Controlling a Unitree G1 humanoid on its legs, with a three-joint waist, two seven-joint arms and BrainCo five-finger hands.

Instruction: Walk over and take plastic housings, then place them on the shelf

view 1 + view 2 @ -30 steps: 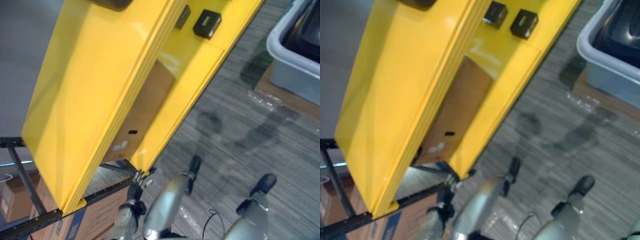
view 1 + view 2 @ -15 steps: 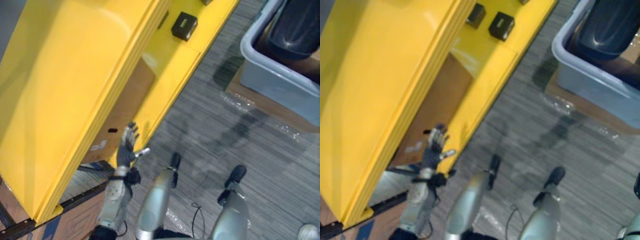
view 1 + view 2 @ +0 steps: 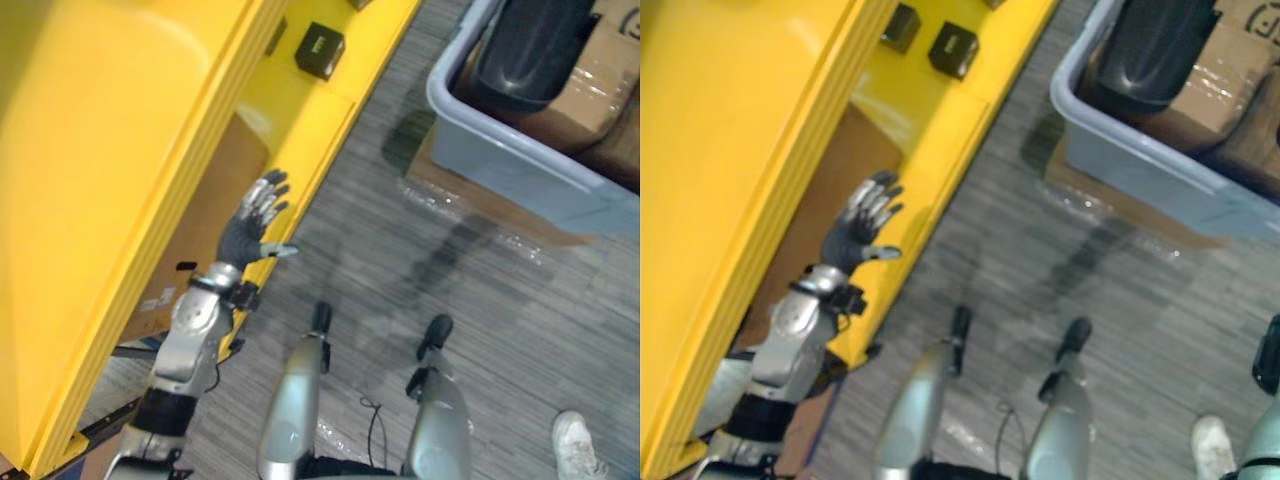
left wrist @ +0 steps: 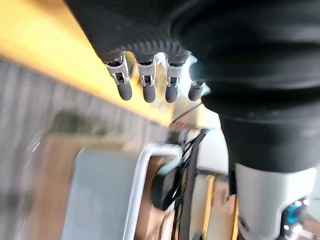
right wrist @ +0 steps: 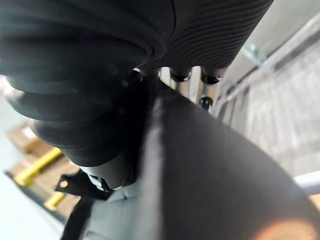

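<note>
Yellow shelf (image 3: 120,150) edge is where your left hand (image 3: 250,225) now sits higher, empty, fingers spread straight. Your view has swung towards the grey bin (image 3: 490,165), where 1 black housing (image 3: 530,50) lies untaken, but I judge placing comes next. Right hand (image 5: 180,75): grips a black housing. The white label on the small black box (image 3: 320,50) is unreadable.

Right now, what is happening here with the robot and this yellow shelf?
The robot stands beside a yellow shelf with its left hand raised, open and empty, before the shelf's lower level. Two small black boxes sit on that level further along. A dark plastic housing lies in a grey bin nearby. A dark smooth surface lies close against the right hand, which holds a housing.
</note>
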